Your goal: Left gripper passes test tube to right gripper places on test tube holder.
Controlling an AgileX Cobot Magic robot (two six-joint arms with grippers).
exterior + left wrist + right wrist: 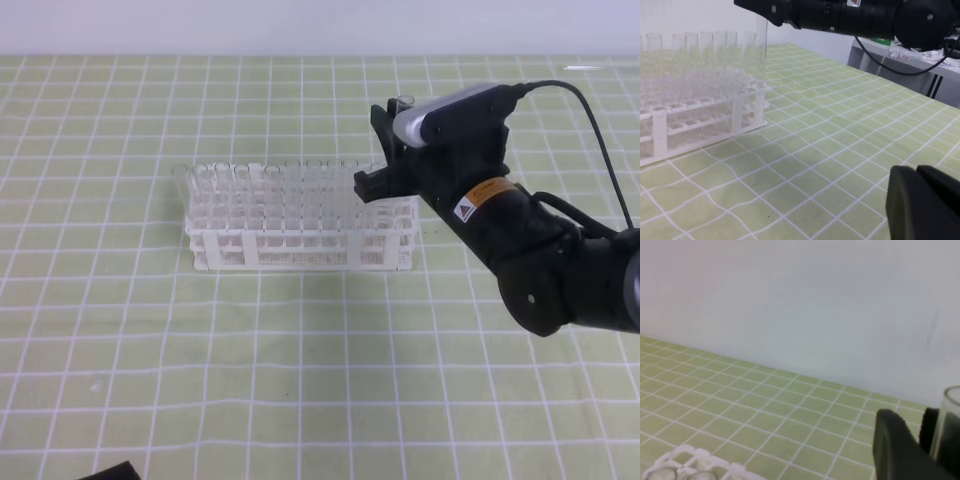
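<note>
The white test tube holder [300, 245] stands mid-table with several clear tubes standing in it. My right gripper [385, 160] hovers over its right end, shut on the test tube [403, 101], which it holds upright. In the left wrist view the test tube [761, 45] hangs from the right gripper [775, 12] above the last rows of the test tube holder [705, 127]. The right wrist view shows the test tube [949, 422] between black fingers [895, 450], with a corner of the test tube holder [685, 462] below. My left gripper [927, 202] is shut and empty, low at the table's front left [112, 470].
A green checked cloth [300, 380] covers the table. A white wall [790, 300] runs behind it. Beyond the table's right side stands a grey cabinet [935, 80] with clutter and cables on it.
</note>
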